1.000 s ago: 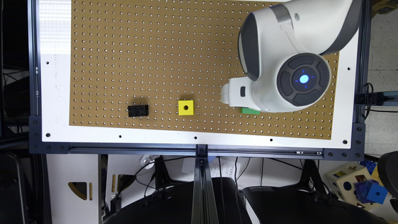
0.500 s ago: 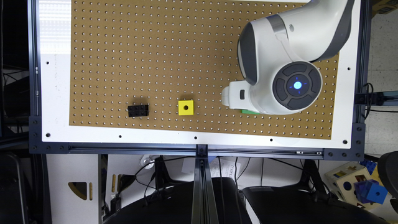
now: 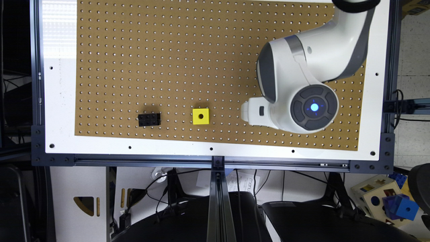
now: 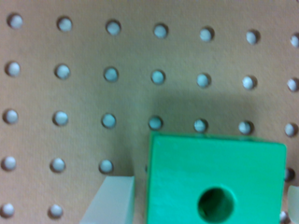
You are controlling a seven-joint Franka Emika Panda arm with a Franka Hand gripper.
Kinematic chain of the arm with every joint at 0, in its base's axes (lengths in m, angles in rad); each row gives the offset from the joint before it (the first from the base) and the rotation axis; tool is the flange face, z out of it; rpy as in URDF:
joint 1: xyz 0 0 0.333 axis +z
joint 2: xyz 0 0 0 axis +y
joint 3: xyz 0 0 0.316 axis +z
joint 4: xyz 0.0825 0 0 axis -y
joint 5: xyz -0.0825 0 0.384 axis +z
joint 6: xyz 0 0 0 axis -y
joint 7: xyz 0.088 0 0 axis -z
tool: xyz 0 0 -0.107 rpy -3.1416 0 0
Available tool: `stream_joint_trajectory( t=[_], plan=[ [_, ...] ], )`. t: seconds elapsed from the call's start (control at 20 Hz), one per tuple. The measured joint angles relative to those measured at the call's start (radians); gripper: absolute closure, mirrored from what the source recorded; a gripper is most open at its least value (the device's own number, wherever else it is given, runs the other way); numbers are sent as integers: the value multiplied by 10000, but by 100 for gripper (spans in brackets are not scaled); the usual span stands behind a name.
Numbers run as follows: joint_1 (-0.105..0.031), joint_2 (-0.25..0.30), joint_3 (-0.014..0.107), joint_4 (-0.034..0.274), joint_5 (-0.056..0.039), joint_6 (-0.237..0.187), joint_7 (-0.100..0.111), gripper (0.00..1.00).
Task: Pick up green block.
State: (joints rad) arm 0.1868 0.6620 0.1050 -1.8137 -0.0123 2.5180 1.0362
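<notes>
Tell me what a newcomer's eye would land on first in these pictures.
First, the big white robot arm looming over the pegboard on the exterior view's right, a blue light glowing on its round joint. Then the green block, large in the wrist view, a pale finger beside it. Further along the board sit a yellow cube and a black brick.

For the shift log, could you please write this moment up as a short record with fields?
surface: brown pegboard with a white border
target: green block, round hole in its top face, lying on the pegboard
claw: one pale finger on one side of the green block, a sliver of the other at its far side; open, straddling the block
arm: white wrist above the board at the exterior view's right
other items: yellow cube with a hole; black studded brick, apart, at the exterior view's left
task status: block not yet lifted
</notes>
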Motion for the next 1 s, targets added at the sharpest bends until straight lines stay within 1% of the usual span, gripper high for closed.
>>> stream_joint_trajectory(
  t=[0.05, 0.35, 0.5, 0.8, 1.0],
  plan=[
    [12, 66, -3, 102, 1, -26, 4, 100],
    [6, 66, 2, 102, 1, -27, 4, 100],
    [1, 57, -23, 101, 1, -102, 4, 100],
    [-2, -7, -33, 105, 1, -164, 4, 100],
    [-4, -464, -34, 105, 1, -693, 5, 100]
  ],
)
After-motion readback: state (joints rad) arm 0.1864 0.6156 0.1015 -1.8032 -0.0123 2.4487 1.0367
